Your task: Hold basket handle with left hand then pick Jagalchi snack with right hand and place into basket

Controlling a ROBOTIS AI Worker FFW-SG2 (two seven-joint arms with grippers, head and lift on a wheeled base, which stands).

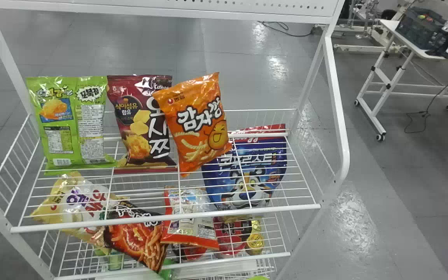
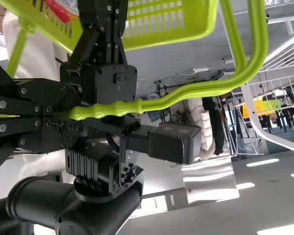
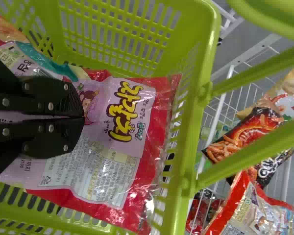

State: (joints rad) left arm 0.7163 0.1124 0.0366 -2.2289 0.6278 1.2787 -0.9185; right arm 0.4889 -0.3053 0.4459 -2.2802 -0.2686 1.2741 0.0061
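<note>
green basket handle (image 2: 186, 94) clamped in left hand (image 2: 64, 114); right hand (image 3: 83, 117) within basket (image 3: 186, 161), narrow, over pink snack bag (image 3: 98, 166)

Basket (image 3: 187, 161): smooth molded plastic, slight sheen. Handle (image 2: 201, 90): smooth, glossy plastic. Jagalchi snack (image 3: 149, 105): shiny, crinkled plastic film; orange bag (image 1: 193, 124) also glossy. Rack (image 1: 247, 212): smooth, white-coated metal wire. Floor (image 1: 247, 66): smooth, reflective. Right gripper (image 3: 84, 117): matt black, shiny metal screws.
</note>
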